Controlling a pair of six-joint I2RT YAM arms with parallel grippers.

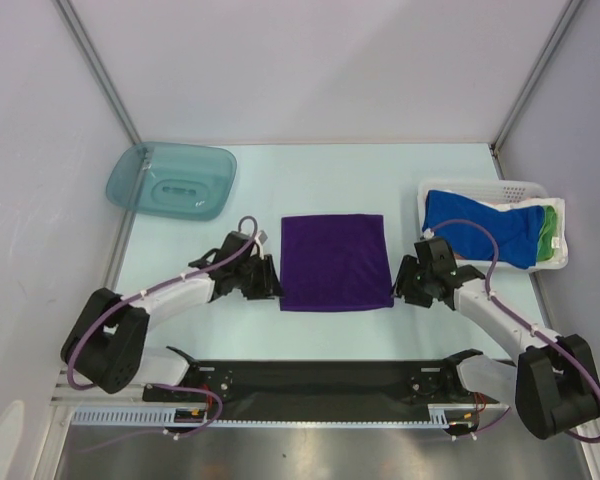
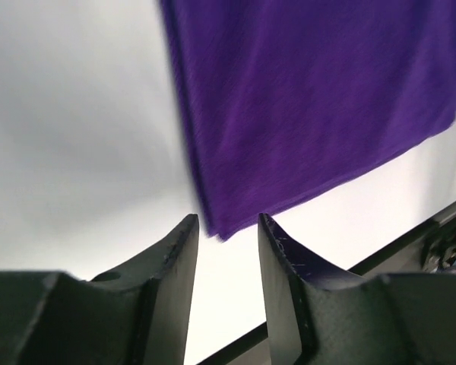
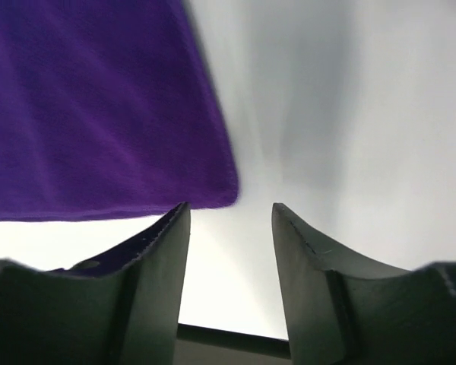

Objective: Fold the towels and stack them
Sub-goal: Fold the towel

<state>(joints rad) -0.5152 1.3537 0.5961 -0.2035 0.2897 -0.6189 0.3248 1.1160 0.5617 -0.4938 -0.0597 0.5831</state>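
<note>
Left tool, right tool part-open, empty — each beside a near corner of purple towel (flat).

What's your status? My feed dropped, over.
Left end effector and right end effector open, empty. Purple towel flat, between them; blue towel, green towel in basket. Nothing blocking.

Green towel mostly hidden under blue towel.

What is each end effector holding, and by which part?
Nothing held: left end effector is open at the near-left corner of the purple towel, right end effector open at its near-right corner; it lies flat.
</note>
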